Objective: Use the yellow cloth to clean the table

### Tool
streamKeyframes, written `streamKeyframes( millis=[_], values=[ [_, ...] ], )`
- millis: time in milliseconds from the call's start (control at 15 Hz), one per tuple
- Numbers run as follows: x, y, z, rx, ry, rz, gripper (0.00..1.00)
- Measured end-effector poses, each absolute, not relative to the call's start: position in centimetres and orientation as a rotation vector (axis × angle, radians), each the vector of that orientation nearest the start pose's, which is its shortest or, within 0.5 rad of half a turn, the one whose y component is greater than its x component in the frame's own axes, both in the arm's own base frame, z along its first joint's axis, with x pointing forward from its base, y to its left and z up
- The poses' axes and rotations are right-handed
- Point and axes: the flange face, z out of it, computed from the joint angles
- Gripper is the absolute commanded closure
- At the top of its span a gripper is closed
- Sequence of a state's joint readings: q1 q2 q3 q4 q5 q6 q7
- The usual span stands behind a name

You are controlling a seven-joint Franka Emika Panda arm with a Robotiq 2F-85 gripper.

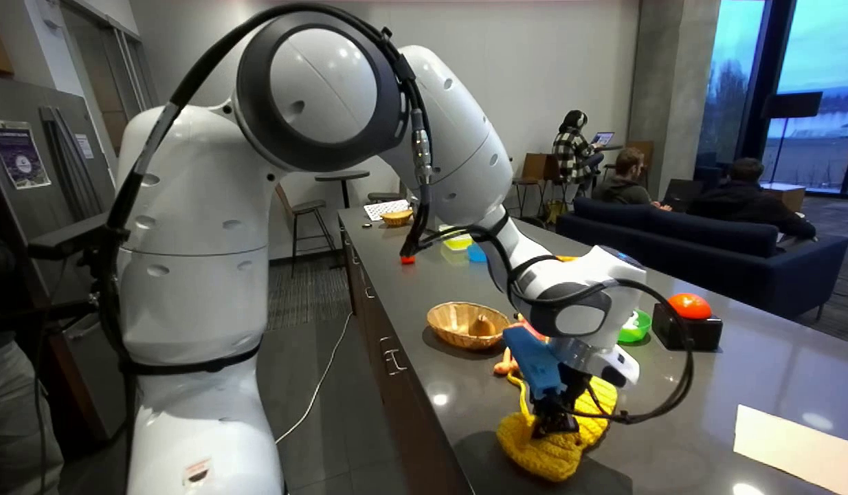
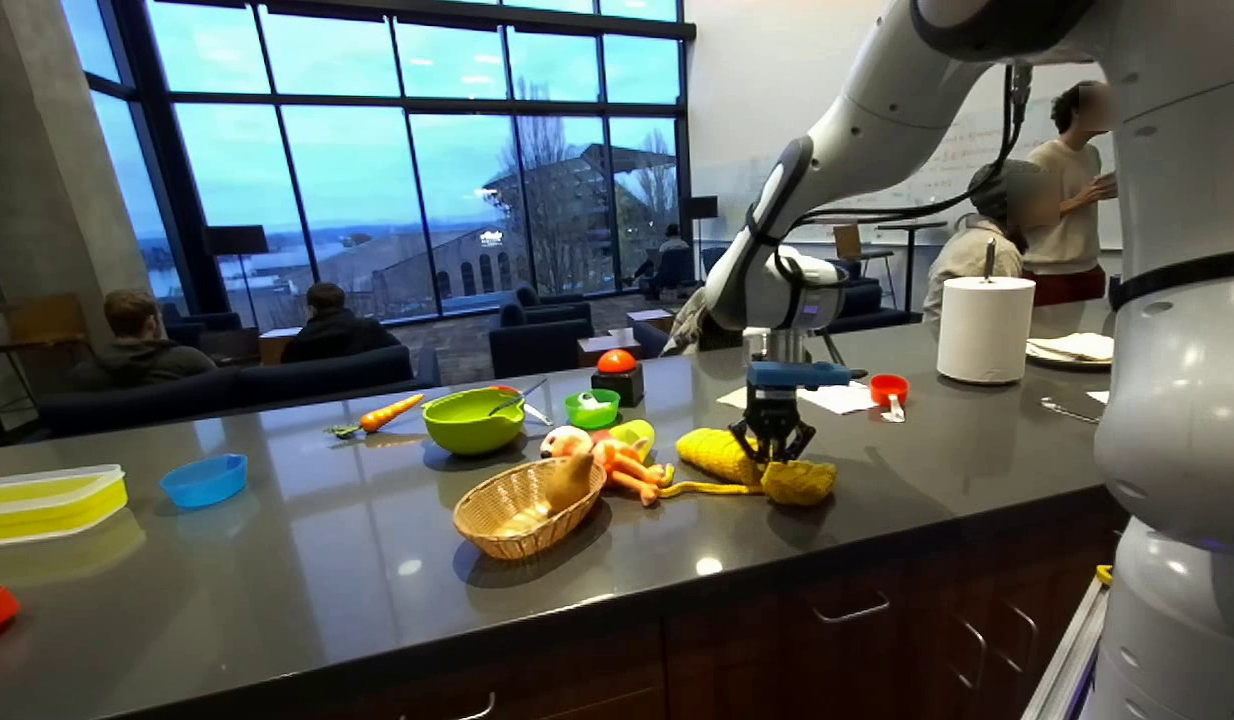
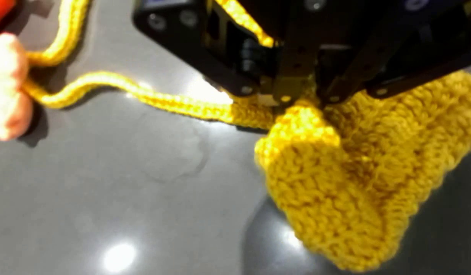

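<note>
- As far as I can see from here, the picking-up part is done: the hand [image 2: 773, 455] has its fingers drawn nearly together, with a fold of the yellow cloth [image 3: 327, 198] pinched between them.
- That cloth sits bunched beneath the hand, near the edge of the surface [image 2: 357, 540], part of it spreading to one side; whether its lowest fold presses down or hangs just above, I can't tell.
- What looks like its yellow cord [image 3: 102, 78] trails off to the limbs of the orange soft toy [image 2: 622, 463], and I'd guess it could snag there when the cloth is swept along.
- The cleaning itself looks to be under way, though I can make out no wiped streak, and a faint curved mark [image 3: 202, 163] shows beside the cloth, perhaps a stain.
- What remains, I'd say, is pressing the cloth flat and going on rubbing back and forth, minding the toy and the basket [image 2: 537, 535] nearby.
</note>
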State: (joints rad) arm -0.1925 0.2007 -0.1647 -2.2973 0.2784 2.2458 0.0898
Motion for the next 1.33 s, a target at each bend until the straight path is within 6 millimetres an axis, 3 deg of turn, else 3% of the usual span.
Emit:
streamKeyframes(
  millis=[200,733,1333],
  values=[
    [44.8,-21.6,24.2,-2.638,1.139,0.329,1.0],
    [39.2,-30.3,23.5,-2.253,1.577,0.343,1.0],
    [34.0,-37.4,23.0,-1.97,1.83,0.421,1.0]
  ],
)
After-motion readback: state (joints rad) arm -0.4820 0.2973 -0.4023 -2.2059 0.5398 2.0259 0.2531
